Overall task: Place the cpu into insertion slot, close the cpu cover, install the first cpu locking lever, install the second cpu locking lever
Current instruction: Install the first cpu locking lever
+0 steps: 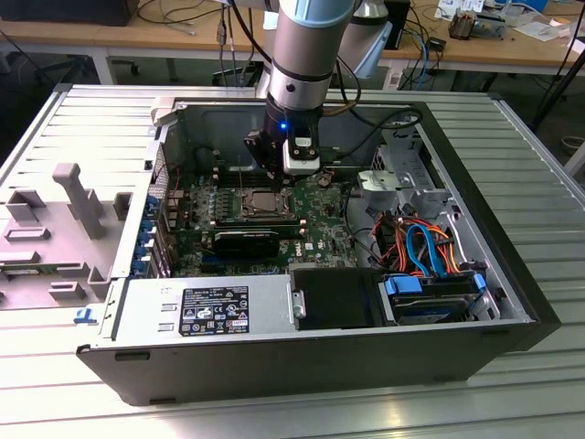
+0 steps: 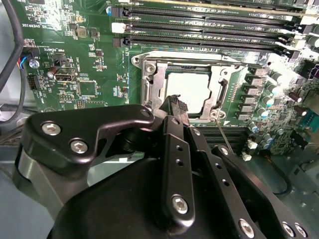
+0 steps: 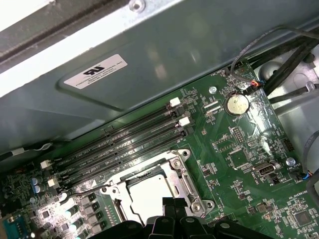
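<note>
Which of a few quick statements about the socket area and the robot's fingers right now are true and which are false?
1. The cpu sits in the insertion slot. True.
2. The cpu cover is raised upright, off the chip. False: it lies flat around the chip, which shows through its window.
3. The gripper is just above the socket's edge. True.
4. The gripper carries the cpu between its fingers. False: the fingers are together with nothing between them, and the chip lies in the socket.
5. The memory slots beside the socket are filled with sticks. False: most look empty.
</note>
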`<state>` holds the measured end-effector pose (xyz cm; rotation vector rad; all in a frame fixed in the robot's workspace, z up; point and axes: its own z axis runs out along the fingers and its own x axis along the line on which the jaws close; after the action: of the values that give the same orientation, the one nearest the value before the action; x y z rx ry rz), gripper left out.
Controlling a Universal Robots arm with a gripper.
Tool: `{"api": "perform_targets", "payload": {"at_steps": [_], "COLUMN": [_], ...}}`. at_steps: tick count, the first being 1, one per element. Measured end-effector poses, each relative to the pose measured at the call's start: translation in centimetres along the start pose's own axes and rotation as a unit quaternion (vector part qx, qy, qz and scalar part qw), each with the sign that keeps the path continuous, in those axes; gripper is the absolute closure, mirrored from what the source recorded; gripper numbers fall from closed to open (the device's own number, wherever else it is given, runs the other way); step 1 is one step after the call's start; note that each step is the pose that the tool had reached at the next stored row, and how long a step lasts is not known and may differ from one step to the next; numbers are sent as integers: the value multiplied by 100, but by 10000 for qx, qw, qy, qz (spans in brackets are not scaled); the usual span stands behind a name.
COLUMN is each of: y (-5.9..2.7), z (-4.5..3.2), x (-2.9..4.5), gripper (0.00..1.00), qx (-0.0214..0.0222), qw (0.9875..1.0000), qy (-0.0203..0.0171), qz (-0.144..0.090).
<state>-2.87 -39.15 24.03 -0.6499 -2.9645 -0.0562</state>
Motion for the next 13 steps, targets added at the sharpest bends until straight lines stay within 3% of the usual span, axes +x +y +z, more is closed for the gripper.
{"api": "perform_targets", "payload": {"at_steps": [13], "y": [0], "z": [1], "x": [0], "gripper": [89], "qx": [2], "qw": [10000], "qy": [1], "qz": [-37]}}
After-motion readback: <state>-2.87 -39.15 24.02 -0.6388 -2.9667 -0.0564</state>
